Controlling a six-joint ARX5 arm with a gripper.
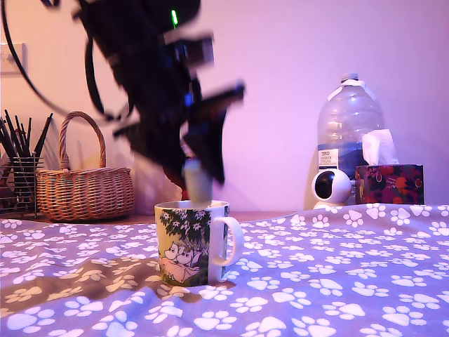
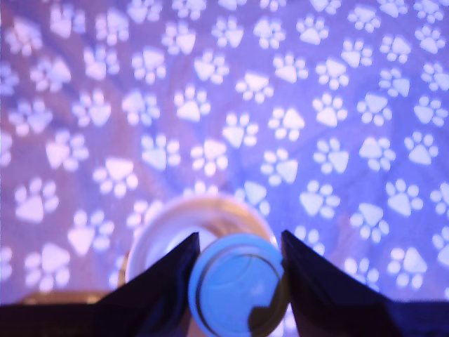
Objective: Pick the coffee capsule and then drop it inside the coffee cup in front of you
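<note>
Capsule (image 2: 236, 284) clamped between gripper (image 1: 198, 168) fingers, hanging just above cup (image 1: 191, 242) mouth, seemingly over the rim's near side in wrist view. Blurred, so alignment uncertain. Risk: released off-centre, clips rim, bounces onto cloth (image 1: 337, 281); or knocks cup.
</note>
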